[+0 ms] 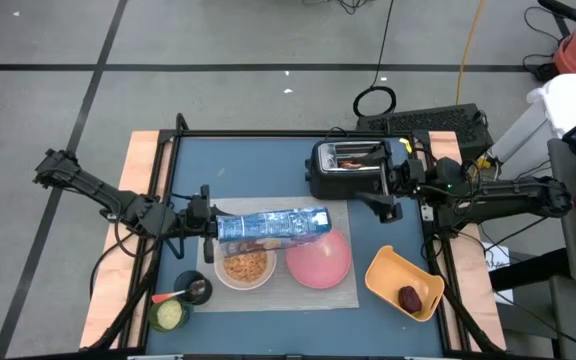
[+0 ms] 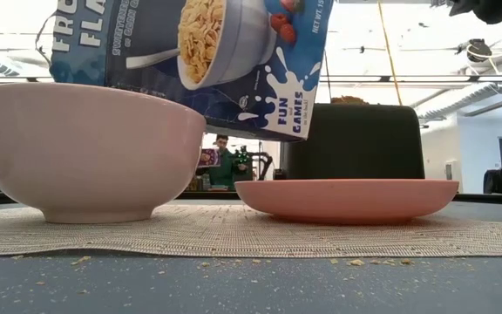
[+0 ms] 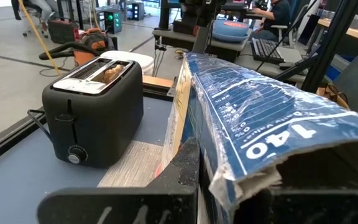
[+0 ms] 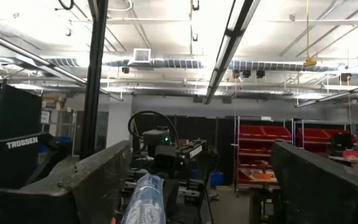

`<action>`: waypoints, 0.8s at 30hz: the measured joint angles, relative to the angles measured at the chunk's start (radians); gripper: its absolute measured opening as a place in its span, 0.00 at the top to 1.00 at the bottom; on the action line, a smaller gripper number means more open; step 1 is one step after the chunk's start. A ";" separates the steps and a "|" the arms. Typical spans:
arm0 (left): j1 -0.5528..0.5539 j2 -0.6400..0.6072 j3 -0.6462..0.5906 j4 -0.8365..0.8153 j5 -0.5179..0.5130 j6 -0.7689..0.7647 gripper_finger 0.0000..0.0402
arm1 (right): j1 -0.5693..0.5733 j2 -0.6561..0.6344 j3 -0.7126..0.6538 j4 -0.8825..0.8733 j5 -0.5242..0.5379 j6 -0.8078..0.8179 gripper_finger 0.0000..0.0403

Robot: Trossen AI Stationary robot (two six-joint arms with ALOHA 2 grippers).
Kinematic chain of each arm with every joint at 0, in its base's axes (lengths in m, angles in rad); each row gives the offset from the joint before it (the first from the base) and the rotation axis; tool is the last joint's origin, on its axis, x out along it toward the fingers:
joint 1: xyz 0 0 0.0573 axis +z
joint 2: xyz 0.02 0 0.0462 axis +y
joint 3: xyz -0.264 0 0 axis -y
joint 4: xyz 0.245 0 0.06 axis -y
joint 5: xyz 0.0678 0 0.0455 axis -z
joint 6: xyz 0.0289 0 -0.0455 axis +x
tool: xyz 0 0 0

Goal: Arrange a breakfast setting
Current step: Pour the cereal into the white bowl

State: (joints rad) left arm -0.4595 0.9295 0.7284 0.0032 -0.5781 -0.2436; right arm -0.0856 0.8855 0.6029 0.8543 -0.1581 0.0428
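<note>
The left gripper (image 1: 208, 222) was clamped on the end of a blue cereal box (image 1: 271, 226), held lying sideways above the white bowl (image 1: 245, 268) and reaching over the far edge of the pink plate (image 1: 319, 259). In the left wrist view the box (image 3: 253, 118) filled much of the right half and hid the bowl and plate altogether. From table height the box (image 2: 190, 61) was cut off at the top, and neither gripper could be made out.

The bowl held cereal and sat on the grey mat (image 1: 320, 215) just beside the plate. A toast slice (image 1: 352, 161) showed only as a brown edge in a slot of the black toaster (image 1: 346, 167) (its lower part hidden inside). The spoon (image 1: 178, 294) lay off the mat's left corner, its head hard to make out. The dark red fruit (image 1: 409, 297) lay in the yellow-orange dish (image 1: 389, 268), right of the mat.

The right gripper (image 1: 386, 205) hovered just beside the toaster's right end, fingers spread apart and empty. The mat's far strip, between box and toaster, lay bare.
</note>
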 joint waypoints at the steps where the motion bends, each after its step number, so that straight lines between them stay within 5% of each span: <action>1: 0.000 0.000 0.000 0.000 0.000 0.000 0.99 | 0.000 0.001 0.000 0.001 0.000 0.000 0.04; 15: 0.000 0.000 0.000 0.000 0.000 0.000 0.99 | 0.036 0.075 0.060 -0.005 0.000 0.114 0.04; 24: 0.000 0.000 0.000 -0.002 0.000 -0.001 0.99 | 0.043 0.246 0.324 -0.388 -0.002 0.122 0.04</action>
State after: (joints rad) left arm -0.4595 0.9295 0.7284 0.0017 -0.5781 -0.2447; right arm -0.0429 1.1317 0.9268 0.4660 -0.1606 0.1646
